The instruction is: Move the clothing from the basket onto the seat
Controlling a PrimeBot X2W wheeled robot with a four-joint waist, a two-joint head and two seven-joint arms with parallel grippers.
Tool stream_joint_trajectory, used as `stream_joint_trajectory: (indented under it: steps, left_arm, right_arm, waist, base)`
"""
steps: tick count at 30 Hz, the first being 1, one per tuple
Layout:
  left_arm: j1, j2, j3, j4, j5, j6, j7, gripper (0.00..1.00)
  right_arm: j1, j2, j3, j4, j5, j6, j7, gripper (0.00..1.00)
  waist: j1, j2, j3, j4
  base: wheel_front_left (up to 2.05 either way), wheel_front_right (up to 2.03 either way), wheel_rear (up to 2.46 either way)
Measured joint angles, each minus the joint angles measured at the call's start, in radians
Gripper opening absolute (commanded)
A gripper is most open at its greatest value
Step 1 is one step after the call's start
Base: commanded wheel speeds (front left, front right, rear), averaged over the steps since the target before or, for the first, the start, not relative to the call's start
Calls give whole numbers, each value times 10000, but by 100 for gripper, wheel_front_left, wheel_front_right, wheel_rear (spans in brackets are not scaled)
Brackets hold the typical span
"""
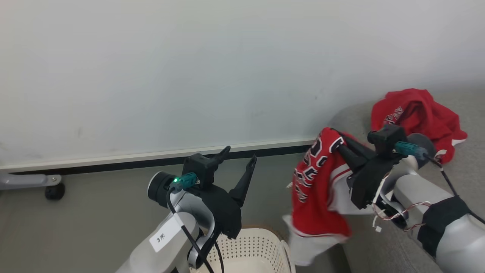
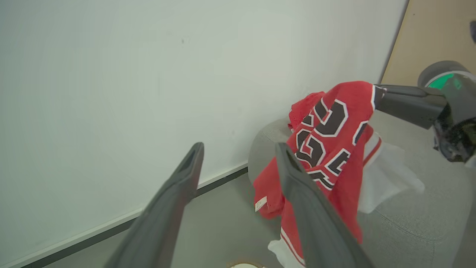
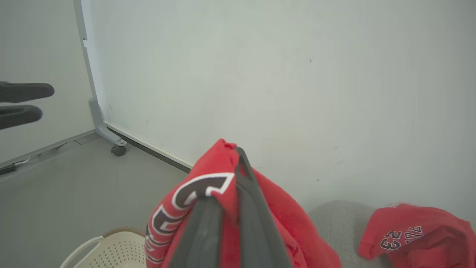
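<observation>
The right hand point(image 1: 338, 143) is clenched on a jersey point(image 1: 318, 189), which hangs below it beside the sofa point(image 1: 382, 250). The left hand point(image 1: 240, 153) is released above the basket point(image 1: 257, 248). A second jersey point(image 1: 416, 113) lies on the sofa beyond the right hand.

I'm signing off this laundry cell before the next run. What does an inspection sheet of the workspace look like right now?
Surface: grey sofa at the right, one garment lying on it.
Job's things: red jersey hangs by the sofa's end; second red garment lies crumpled on the sofa; cream basket below the left arm, no clothing in the part that shows.
Clutter: nothing seen.
Grippers: left gripper open, holding nothing; right gripper has its fingers shut on the red jersey.
Cables: black cable along the left forearm; thin loose wires at the right wrist.
Surroundings: pale wall, grey floor, castor of a wheeled frame.
</observation>
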Motion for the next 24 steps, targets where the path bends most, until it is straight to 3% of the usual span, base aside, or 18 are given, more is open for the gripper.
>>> stream_joint_trajectory:
  steps: [24]
  left_arm:
    - [1196,-167,-698,-1047,194,77,-602,100]
  right_arm:
    - [-18,-1950,-360,-541,244,2,0,0]
  waist:
    - [0,0,27,-2474]
  base:
    - [0,0,0]
